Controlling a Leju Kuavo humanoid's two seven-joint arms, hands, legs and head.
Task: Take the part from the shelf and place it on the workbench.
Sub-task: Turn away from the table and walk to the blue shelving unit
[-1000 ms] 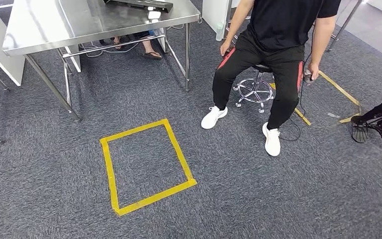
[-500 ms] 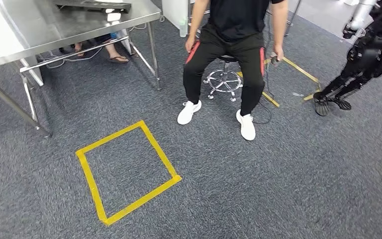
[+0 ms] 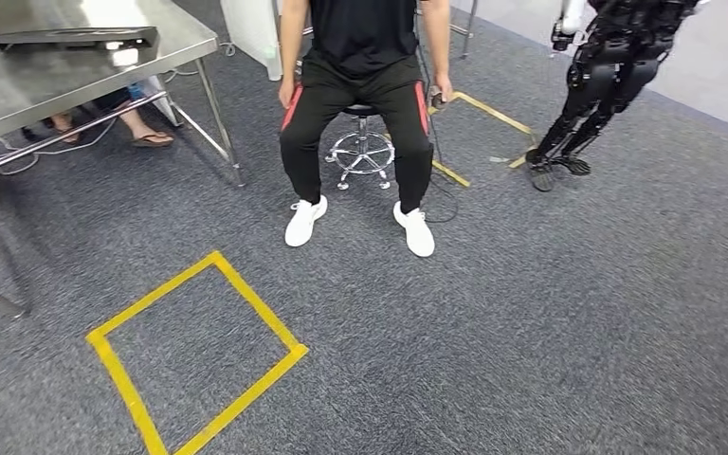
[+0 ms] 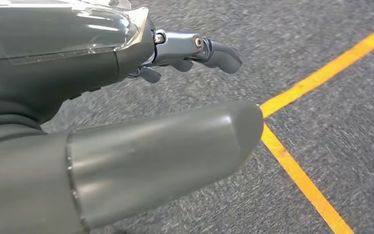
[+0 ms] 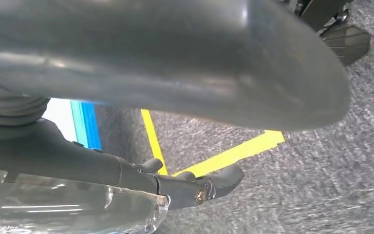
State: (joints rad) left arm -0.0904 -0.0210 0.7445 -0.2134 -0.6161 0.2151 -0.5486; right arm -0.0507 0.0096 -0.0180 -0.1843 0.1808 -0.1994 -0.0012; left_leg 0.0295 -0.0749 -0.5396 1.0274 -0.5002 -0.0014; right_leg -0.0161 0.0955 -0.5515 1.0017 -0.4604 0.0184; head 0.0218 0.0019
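Seated person (image 3: 358, 85) beside steel table (image 3: 19, 81)

Steel workbench (image 3: 38, 81), upper left, dark flat tray (image 3: 71, 36) on top

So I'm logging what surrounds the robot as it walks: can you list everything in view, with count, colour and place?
Yellow tape square: one, yellow, on the carpet at lower left.
Grey carpet floor: one, grey-blue, underfoot throughout.
Stainless steel workbench: one, silver, upper left.
Flat dark tray: one, black, on the workbench.
Seated person in black clothes: one, on a stool at top centre, white shoes.
Chrome swivel stool: one, silver, under that person.
Sandalled feet: two, under the workbench.
Second black humanoid robot: one, black, upper right.
Yellow floor tape lines: yellow, behind the stool.
Left robot hand: grey, fingers apart, holding nothing.
Right robot hand: grey, holding nothing.
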